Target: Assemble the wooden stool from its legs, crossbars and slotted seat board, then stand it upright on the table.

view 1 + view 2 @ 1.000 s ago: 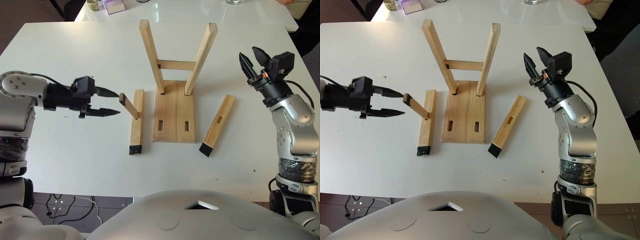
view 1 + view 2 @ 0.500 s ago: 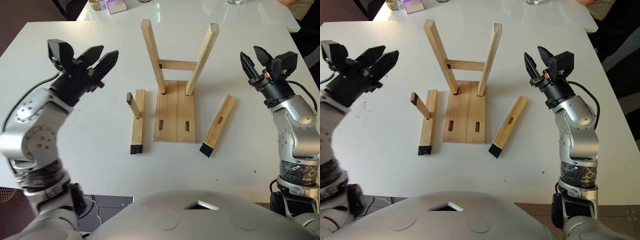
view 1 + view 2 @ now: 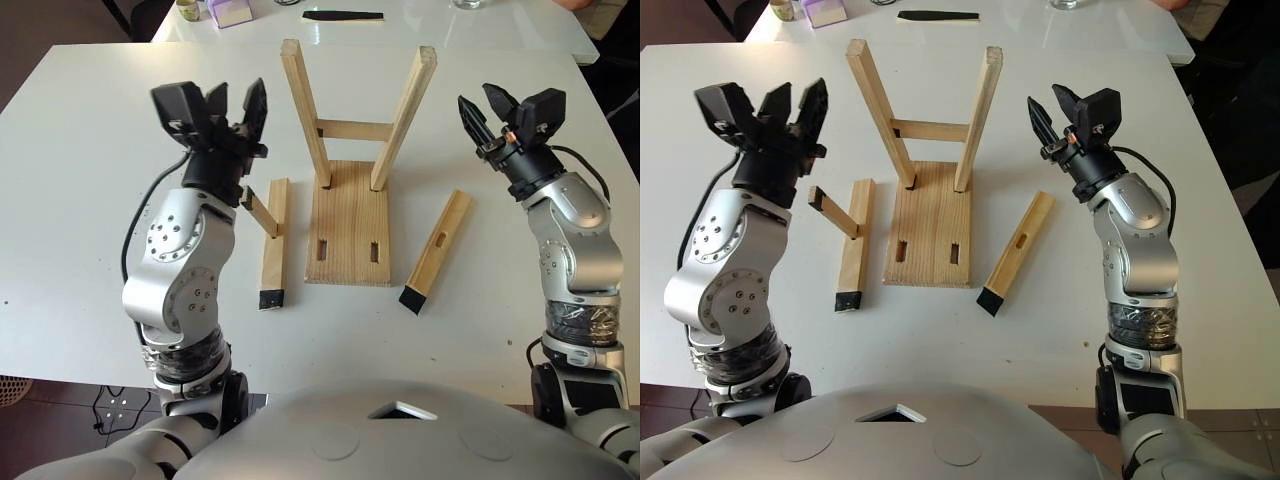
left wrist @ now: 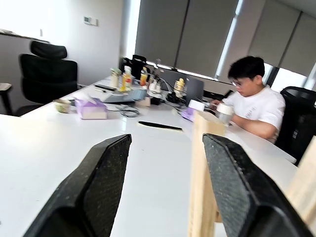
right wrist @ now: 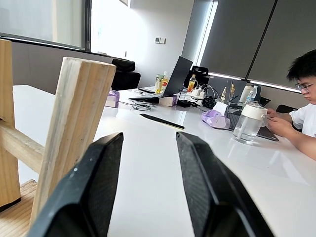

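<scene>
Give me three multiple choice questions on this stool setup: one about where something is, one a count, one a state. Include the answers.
1. Where does the loose leg with a crossbar stuck in it lie?
A) on the robot's left of the seat board
B) on its right
C) on top of it

2. How many upright legs stand in the seat board?
A) one
B) two
C) four

3. What state are the left gripper and right gripper in?
A) both shut on legs
B) left shut on a crossbar
C) both open, holding nothing

Answers:
1 A: it lies flat on the table beside the board's left edge.
2 B: two stand in the far slots, joined by a second crossbar; the near slots are empty.
3 C: both are above the table with fingers spread.
</scene>
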Motion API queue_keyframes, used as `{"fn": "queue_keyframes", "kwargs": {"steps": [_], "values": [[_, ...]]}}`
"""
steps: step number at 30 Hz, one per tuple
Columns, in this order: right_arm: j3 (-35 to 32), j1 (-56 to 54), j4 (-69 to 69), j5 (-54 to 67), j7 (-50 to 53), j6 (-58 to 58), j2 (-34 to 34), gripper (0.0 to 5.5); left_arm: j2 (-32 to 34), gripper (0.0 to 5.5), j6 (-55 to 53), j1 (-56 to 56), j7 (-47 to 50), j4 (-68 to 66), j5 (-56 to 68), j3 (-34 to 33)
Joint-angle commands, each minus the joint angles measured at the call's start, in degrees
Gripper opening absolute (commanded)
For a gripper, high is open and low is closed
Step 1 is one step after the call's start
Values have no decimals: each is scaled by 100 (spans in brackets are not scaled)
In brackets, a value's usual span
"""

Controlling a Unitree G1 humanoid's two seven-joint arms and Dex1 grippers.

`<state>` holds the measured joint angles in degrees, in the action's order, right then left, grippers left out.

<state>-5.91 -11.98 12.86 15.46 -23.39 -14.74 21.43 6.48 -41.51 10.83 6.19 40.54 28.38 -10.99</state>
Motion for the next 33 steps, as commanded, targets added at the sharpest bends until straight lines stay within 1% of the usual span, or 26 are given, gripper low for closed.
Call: {"fn": "queue_keyframes", "kwargs": {"steps": [1,2,4,6,11,15,17,19,22,25,27,28,30,33], "values": [[25,33,24,-54,35,39,-43,196,13,268,-13,235,67,46,57,-124],[28,49,32,-61,37,39,-52,196,-16,268,-13,204,65,11,42,-107],[77,-67,-111,-90,13,36,-74,196,-85,268,184,-521,-53,-939,-535,662],[140,-234,-277,-103,-45,46,-84,196,-159,268,411,-920,-103,-1431,-845,1043],[130,-387,-488,-121,-77,139,-77,196,-268,268,930,-1068,-161,-1703,-1113,1089],[103,-426,-508,-111,-25,173,-117,196,-395,268,1262,-914,-130,-1710,-1026,766],[129,-403,-499,-130,0,197,-152,196,-488,268,1593,-664,-86,-1543,-917,498],[127,-357,-472,-129,16,205,-167,196,-525,268,1667,-288,81,-1233,-778,205],[79,-227,-384,-124,84,209,-195,196,-364,268,1363,365,338,-701,-434,-267],[37,59,-160,-137,219,178,-253,196,118,268,683,1030,534,-331,-46,-777],[22,345,61,-158,354,151,-323,196,389,268,93,1144,718,-345,212,-1200],[15,517,208,-165,433,129,-368,196,468,268,-282,930,821,-409,267,-1426],[8,809,446,-194,567,99,-434,196,619,268,-945,109,859,-522,152,-1644],[23,1138,680,-246,708,76,-494,196,958,268,-1372,-1536,388,-552,-142,-1510]]}}
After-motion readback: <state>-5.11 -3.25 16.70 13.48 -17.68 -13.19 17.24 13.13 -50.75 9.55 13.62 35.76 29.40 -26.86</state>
